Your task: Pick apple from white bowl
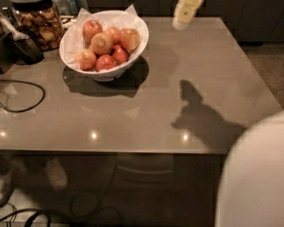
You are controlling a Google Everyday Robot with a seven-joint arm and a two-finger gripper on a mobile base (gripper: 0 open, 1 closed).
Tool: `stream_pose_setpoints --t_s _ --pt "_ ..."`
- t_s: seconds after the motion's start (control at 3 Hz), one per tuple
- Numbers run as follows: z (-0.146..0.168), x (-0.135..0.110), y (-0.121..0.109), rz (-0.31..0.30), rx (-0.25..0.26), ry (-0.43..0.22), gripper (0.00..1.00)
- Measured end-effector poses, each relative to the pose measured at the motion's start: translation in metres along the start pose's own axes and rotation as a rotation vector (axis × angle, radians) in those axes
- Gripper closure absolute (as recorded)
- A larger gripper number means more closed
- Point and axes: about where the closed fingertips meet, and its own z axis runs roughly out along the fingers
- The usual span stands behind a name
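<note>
The white bowl (87,66) stands on the grey table's back left, lined with crinkled white paper and holding several apples. The apple (129,39), pale tan with an orange-red blush, lies at the bowl's right rim. A pale apple with a stem dimple (101,43) sits in the middle, and smaller red ones lie in front. My gripper (184,13), pale cream, hangs at the top edge of the view, above the table and to the right of the bowl, apart from it. Nothing shows in its grasp.
A glass jar of brown snacks (37,24) and a dark object (26,48) stand left of the bowl. A black cable (22,95) loops on the table's left. The gripper's shadow (199,119) falls centre-right. A white rounded arm part (253,177) fills the lower right.
</note>
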Motion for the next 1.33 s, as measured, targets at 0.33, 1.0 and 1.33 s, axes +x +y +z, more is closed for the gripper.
stream_pose_setpoints --t_s 0.33,1.0,1.33 --pt "-0.013 -0.026 -0.019 -0.016 0.069 -0.06 0.0" --pt "0.02 -0.056 -0.03 -0.054 0.047 -0.103 0.0" --pt "0.045 -0.08 -0.037 -0.088 0.028 -0.111 0.0"
